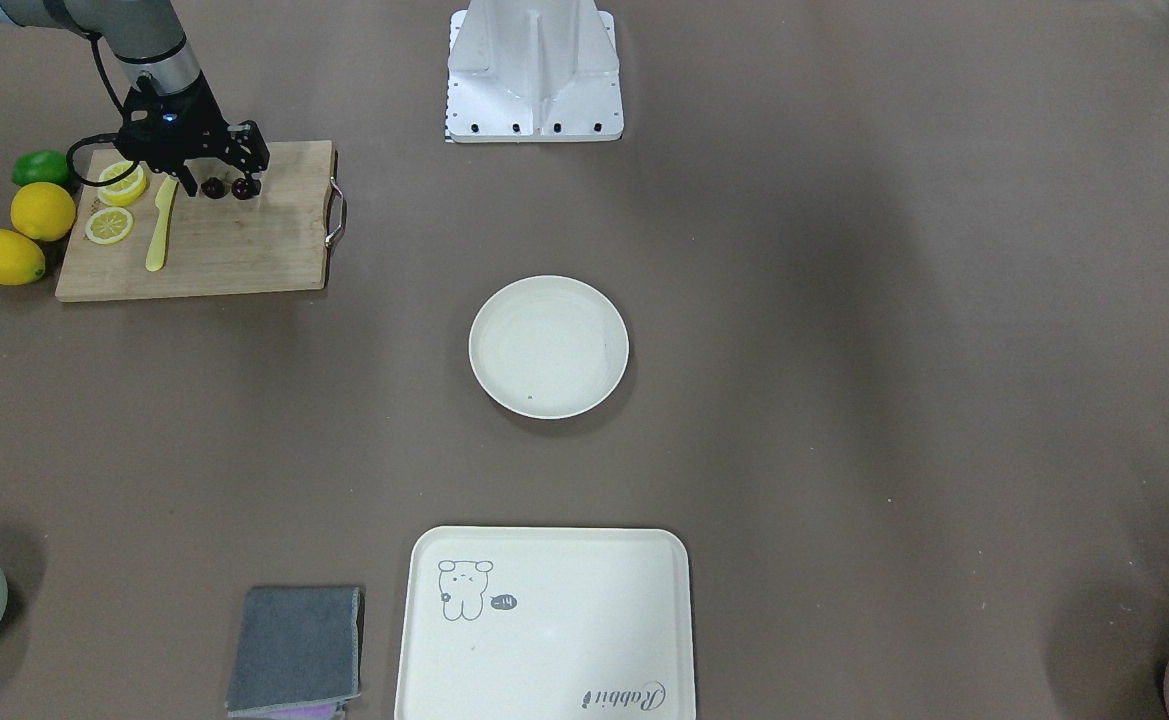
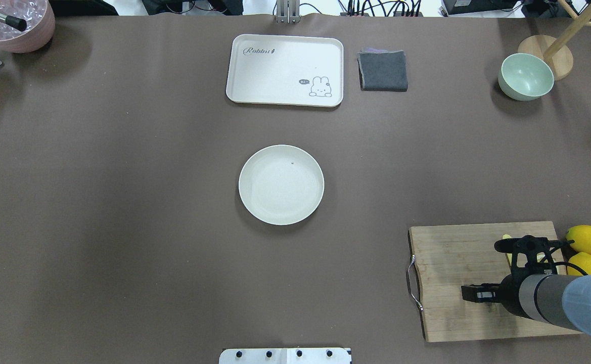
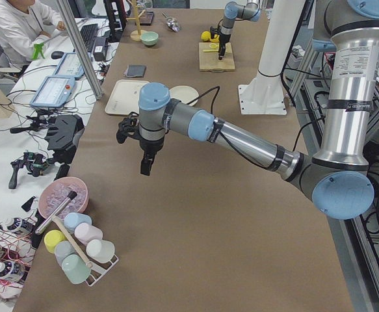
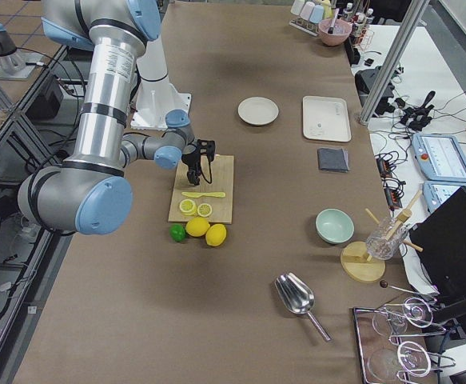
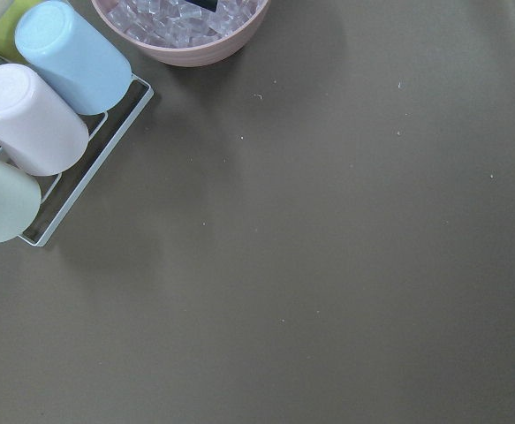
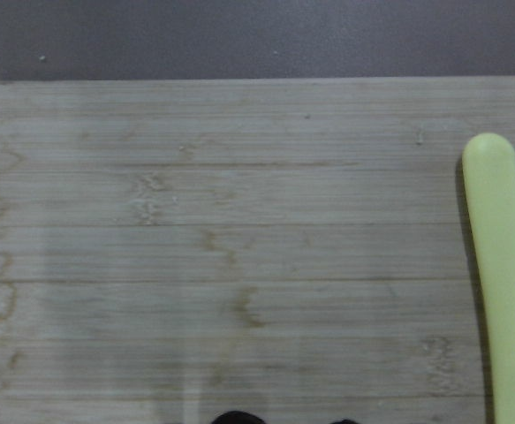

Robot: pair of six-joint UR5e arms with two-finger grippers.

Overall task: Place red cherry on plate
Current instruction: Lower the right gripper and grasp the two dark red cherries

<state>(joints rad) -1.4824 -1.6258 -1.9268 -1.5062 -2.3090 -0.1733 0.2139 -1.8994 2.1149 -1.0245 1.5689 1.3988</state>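
Tabletop scene with two robot arms. Right gripper [image 1: 221, 186] low over a wooden cutting board [image 1: 244, 250], fingers spread wide apart and straddling the red cherry [image 1: 242, 188]: two tiny dark fruits side by side near the board's robot-side edge, not yet gripped. Just beside them, a yellow plastic knife [image 1: 158, 225] and lemon slices [image 1: 109, 225]; whole lemons [image 1: 42, 211] and a lime [image 1: 41, 167] off the board. Round off-white plate [image 1: 549, 300] bare at table centre, well apart from the board. Left gripper [image 3: 147, 168] hanging above bare table near a pink bowl of ice [image 5: 195, 53]; cannot tell whether apart or together.

Likely risks:
- pinching only one cherry, leaving the other swinging on thin stems, then losing the pair during the long carry
- round fruit rolling out from between closing fingers
- one finger nudging the knife
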